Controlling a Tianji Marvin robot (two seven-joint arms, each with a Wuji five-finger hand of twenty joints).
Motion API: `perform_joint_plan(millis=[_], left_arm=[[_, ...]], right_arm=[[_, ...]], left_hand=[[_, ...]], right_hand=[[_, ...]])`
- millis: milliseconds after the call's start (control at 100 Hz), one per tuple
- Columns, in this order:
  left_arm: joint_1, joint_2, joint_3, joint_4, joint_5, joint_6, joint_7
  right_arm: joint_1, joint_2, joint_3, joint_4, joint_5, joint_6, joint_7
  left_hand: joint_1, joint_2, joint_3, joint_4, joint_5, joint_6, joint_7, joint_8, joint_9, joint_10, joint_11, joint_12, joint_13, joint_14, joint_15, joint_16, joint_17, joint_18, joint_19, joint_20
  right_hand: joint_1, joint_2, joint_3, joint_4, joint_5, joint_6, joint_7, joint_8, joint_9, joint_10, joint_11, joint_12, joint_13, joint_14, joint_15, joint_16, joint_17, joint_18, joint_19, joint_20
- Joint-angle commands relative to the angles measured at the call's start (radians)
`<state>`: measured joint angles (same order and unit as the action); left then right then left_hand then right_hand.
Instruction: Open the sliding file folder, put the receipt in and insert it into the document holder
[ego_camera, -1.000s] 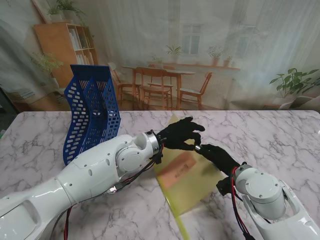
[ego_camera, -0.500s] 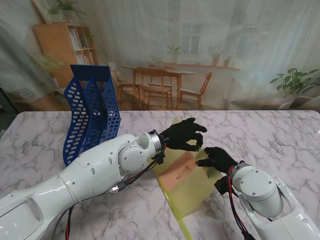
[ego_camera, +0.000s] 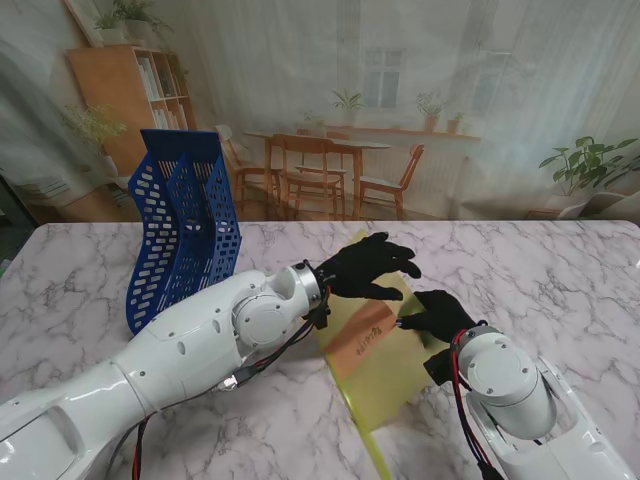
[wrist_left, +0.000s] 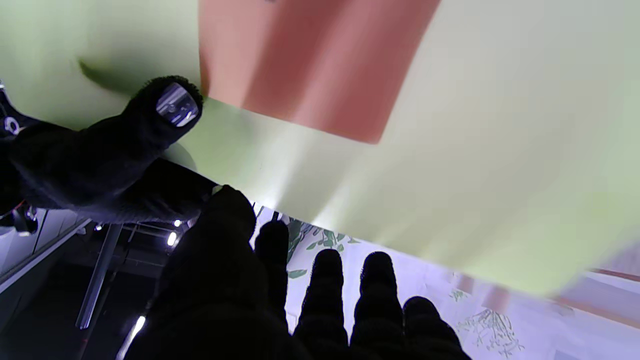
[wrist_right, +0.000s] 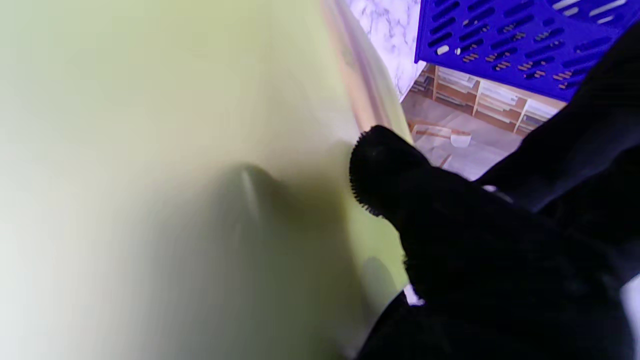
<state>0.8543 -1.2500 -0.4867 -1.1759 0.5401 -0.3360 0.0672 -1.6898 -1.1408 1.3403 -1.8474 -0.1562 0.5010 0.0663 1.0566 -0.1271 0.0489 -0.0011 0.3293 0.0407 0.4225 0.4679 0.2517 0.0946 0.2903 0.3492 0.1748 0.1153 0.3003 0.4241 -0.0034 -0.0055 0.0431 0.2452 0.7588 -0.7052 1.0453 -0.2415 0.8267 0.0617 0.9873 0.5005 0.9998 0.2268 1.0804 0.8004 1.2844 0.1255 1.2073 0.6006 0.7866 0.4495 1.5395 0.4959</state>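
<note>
Now both hands meet over the folder (ego_camera: 385, 350): left hand (ego_camera: 365, 268) fingers spread wide, right hand (ego_camera: 436, 312) apparently pinching its two-o'clock edge, receipt (ego_camera: 358, 333) inside.

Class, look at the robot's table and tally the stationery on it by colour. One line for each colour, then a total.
Blue: 1, the document holder
Yellow-green: 1, the folder
Orange-pink: 1, the receipt, seen through the folder
Total: 3
</note>
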Motion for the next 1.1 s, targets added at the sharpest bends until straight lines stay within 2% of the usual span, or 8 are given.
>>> perform_joint_plan(millis=[0, 180, 310, 390, 470, 720, 950, 1090], left_arm=[[0.009, 0.018, -0.014, -0.028, 0.011, -0.005, -0.007], [0.082, 0.066, -0.118, -0.125, 0.069, -0.018, -0.013], [0.164, 0.101, -0.209, -0.181, 0.133, -0.022, -0.007], [0.198, 0.116, -0.247, -0.189, 0.164, -0.020, -0.013], [0.227, 0.128, -0.276, -0.201, 0.152, -0.001, -0.051], [0.272, 0.152, -0.312, -0.203, 0.136, 0.039, -0.137], [0.285, 0.171, -0.314, -0.202, 0.044, 0.086, -0.270], [0.273, 0.170, -0.291, -0.187, -0.077, 0.133, -0.348]], right_arm=[[-0.011, -0.009, 0.007, -0.011, -0.003, -0.006, -0.007], [-0.037, -0.017, 0.039, -0.027, 0.008, -0.047, -0.040], [-0.058, -0.022, 0.066, -0.044, 0.024, -0.099, -0.062], [-0.069, -0.023, 0.083, -0.062, 0.032, -0.123, -0.069], [-0.081, -0.021, 0.101, -0.086, 0.036, -0.144, -0.065], [-0.129, -0.018, 0.173, -0.159, 0.069, -0.261, -0.058], [-0.172, -0.014, 0.231, -0.209, 0.105, -0.335, -0.039], [-0.187, -0.012, 0.248, -0.227, 0.124, -0.358, -0.028]], left_hand=[[-0.007, 0.034, -0.033, 0.018, -0.058, -0.012, -0.061, -0.035, -0.046, 0.009, -0.032, -0.030, 0.003, 0.013, -0.025, -0.020, 0.006, 0.016, 0.022, 0.023], [-0.025, 0.041, -0.042, 0.019, -0.067, 0.004, -0.130, -0.074, -0.061, 0.053, -0.072, -0.101, 0.026, 0.043, -0.018, -0.040, 0.076, 0.040, 0.070, 0.060], [-0.032, 0.074, -0.051, 0.019, -0.064, 0.071, -0.132, -0.046, 0.027, 0.088, -0.011, -0.058, 0.137, 0.078, 0.063, 0.014, 0.079, 0.083, 0.483, 0.264], [-0.047, 0.086, -0.054, 0.019, -0.048, 0.142, -0.104, -0.003, 0.101, 0.090, 0.046, 0.010, 0.215, 0.096, 0.123, 0.067, 0.085, 0.099, 0.770, 0.299], [-0.060, 0.099, -0.057, 0.015, 0.026, 0.183, -0.040, 0.038, 0.189, 0.100, 0.086, 0.053, 0.297, 0.127, 0.188, 0.119, 0.153, 0.132, 0.929, 0.322], [-0.089, 0.113, -0.061, -0.001, 0.293, 0.160, 0.184, 0.143, 0.500, 0.116, 0.197, 0.146, 0.534, 0.220, 0.387, 0.272, 0.420, 0.186, 1.306, 0.409], [-0.240, 0.133, -0.076, -0.013, 0.374, 0.210, 0.092, 0.016, 0.546, 0.166, 0.081, 0.062, 0.549, 0.270, 0.292, 0.172, 0.434, 0.264, 1.211, 0.335], [-0.384, 0.067, -0.080, -0.023, 0.219, 0.261, -0.168, -0.110, 0.343, 0.214, -0.097, -0.105, 0.441, 0.255, 0.155, 0.067, 0.366, 0.250, 1.000, 0.241]], right_hand=[[0.065, 0.041, 0.083, -0.004, 0.004, -0.121, 0.100, 0.067, -0.017, -0.012, 0.066, 0.030, 0.029, -0.029, 0.064, 0.005, 0.013, 0.022, 0.047, -0.009], [0.068, 0.050, 0.086, -0.005, -0.005, -0.124, 0.110, 0.082, -0.022, -0.014, 0.065, 0.038, 0.028, -0.031, 0.062, 0.002, 0.012, 0.022, 0.047, -0.009], [0.068, 0.052, 0.084, -0.006, -0.008, -0.126, 0.112, 0.086, -0.024, -0.021, 0.064, 0.043, 0.028, -0.034, 0.059, 0.000, 0.012, 0.021, 0.046, -0.008], [0.068, 0.055, 0.082, -0.006, -0.010, -0.129, 0.112, 0.087, -0.024, -0.022, 0.063, 0.045, 0.029, -0.037, 0.058, -0.001, 0.012, 0.020, 0.045, -0.008], [0.067, 0.057, 0.080, -0.006, -0.011, -0.130, 0.113, 0.088, -0.024, -0.022, 0.063, 0.045, 0.029, -0.038, 0.058, -0.001, 0.011, 0.019, 0.045, -0.009], [0.066, 0.061, 0.073, -0.005, -0.014, -0.138, 0.114, 0.090, -0.027, -0.027, 0.060, 0.052, 0.029, -0.044, 0.054, -0.003, 0.010, 0.013, 0.042, -0.010], [0.066, 0.066, 0.068, -0.005, -0.015, -0.139, 0.114, 0.089, -0.028, -0.029, 0.059, 0.054, 0.029, -0.044, 0.053, -0.004, 0.009, 0.009, 0.040, -0.011], [0.066, 0.069, 0.065, -0.004, -0.018, -0.142, 0.113, 0.090, -0.030, -0.031, 0.057, 0.056, 0.029, -0.044, 0.048, -0.005, 0.007, 0.005, 0.038, -0.012]])
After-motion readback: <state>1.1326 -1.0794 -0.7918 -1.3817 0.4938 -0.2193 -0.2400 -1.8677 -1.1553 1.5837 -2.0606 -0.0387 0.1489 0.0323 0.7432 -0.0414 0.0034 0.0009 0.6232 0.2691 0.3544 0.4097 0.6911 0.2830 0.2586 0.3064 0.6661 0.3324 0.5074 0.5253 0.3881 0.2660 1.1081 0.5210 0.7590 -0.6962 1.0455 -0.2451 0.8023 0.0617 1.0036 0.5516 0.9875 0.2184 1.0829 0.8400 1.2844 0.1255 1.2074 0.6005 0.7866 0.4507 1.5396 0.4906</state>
